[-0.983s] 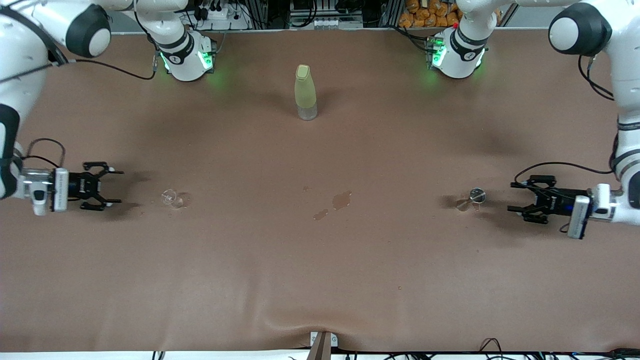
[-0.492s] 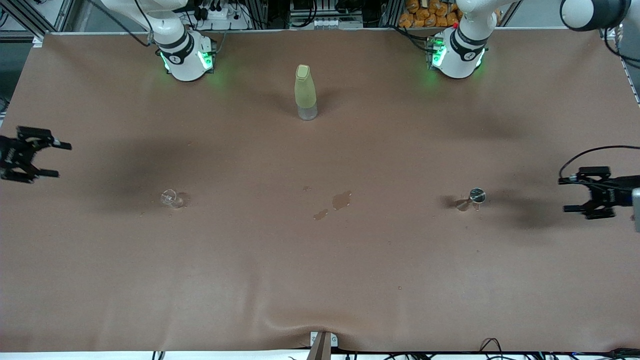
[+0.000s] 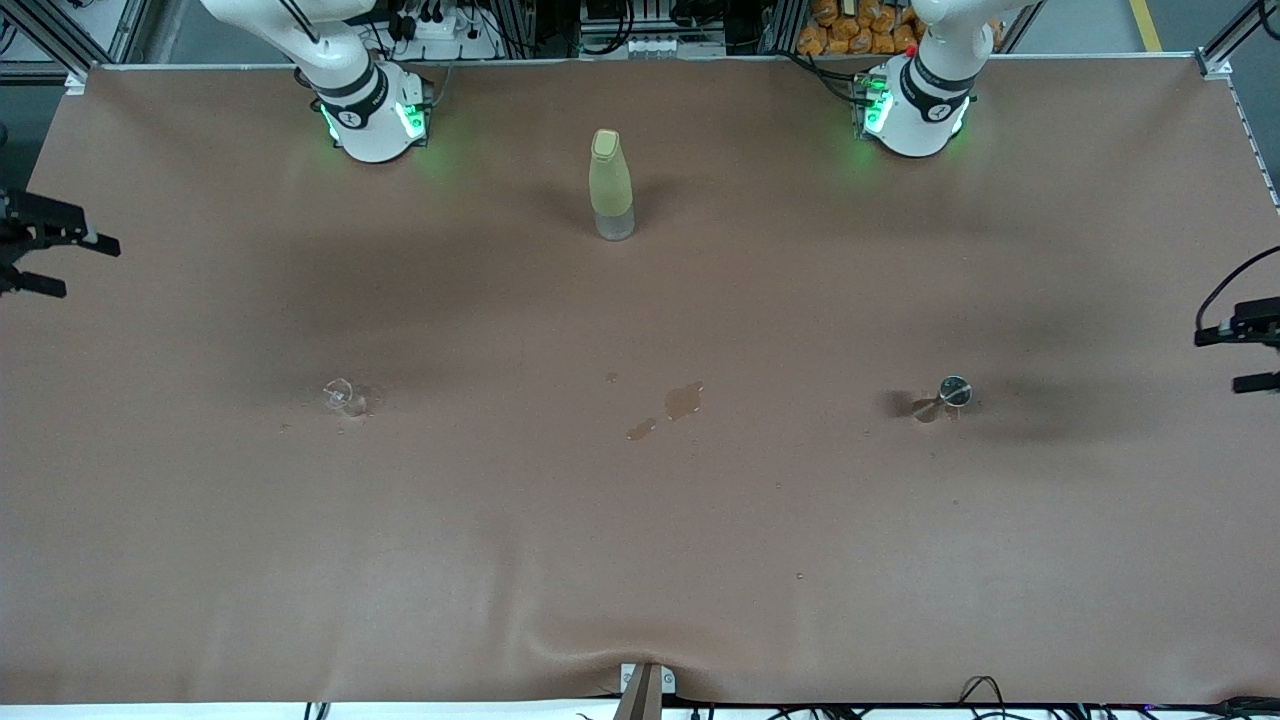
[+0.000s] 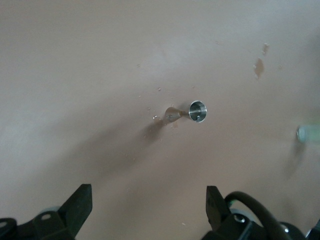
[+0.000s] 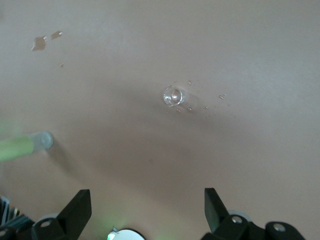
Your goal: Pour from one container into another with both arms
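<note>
Two small vessels stand on the brown table cover (image 3: 640,560). One clear glass cup (image 3: 346,397) sits upright toward the right arm's end of the table, with a few droplets scattered on the cover just beside it. One shiny steel jigger (image 3: 953,392) stands upright toward the left arm's end, casting a short shadow; the left wrist view looks down into its open round mouth. The two vessels are well apart and about equally near the front camera.

Between them lie two wet patches (image 3: 683,400), the larger one beside a smaller one, plus a tiny spot. One tall yellow-green bottle (image 3: 611,185) stands upright, farther from the front camera than the patches, midway between the two arm bases. Nothing stands between the cup and the jigger apart from the spilled liquid.

The left gripper (image 3: 1248,358) hangs at the edge of the table at its own arm's end, fingers spread apart and holding nothing, well clear of the jigger. The right gripper (image 3: 45,258) hangs at its own end's edge, fingers likewise apart and empty, well away from the cup.
</note>
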Motion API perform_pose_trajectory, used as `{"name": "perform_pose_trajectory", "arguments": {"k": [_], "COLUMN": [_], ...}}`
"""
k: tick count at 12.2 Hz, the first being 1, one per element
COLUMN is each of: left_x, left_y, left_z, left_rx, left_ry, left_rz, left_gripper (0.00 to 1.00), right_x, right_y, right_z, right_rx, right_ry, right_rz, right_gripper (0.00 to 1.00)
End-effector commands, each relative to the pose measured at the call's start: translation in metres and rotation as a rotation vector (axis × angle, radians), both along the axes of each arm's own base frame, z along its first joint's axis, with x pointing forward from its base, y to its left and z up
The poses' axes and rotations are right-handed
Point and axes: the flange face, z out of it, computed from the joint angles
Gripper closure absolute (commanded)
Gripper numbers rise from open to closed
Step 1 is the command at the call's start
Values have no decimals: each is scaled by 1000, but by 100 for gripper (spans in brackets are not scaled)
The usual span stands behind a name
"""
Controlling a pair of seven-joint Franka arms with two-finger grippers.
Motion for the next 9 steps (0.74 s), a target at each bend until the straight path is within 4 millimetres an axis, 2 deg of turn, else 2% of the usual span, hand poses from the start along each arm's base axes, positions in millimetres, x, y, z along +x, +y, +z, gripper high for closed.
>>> {"name": "perform_pose_trajectory", "arguments": {"k": [1,3,5,6,7,9], "left_x": [0,-1,-9,-14,-18,-35], "left_y": [-58,-91,-119,-131,-154,-171], "left_z": [40,70,100,114,129,147], "left_rx": [137,186,301,418,501,494], "left_ry": [42,26,2,-3,-18,-18], "left_rz": [70,130,163,167,198,300], "left_gripper": [0,0,0,0,0,0], "right_x": [-6,-3,-1,2,4,7], "right_y": [48,81,98,102,108,109], "right_z": [35,40,46,44,44,42], "right_rx": [-120,-188,-248,-257,-262,-267], "right_ry": [41,55,51,46,38,29], "right_rz": [-110,-174,-259,-289,-314,-331], "right_gripper": [0,0,0,0,0,0]}}
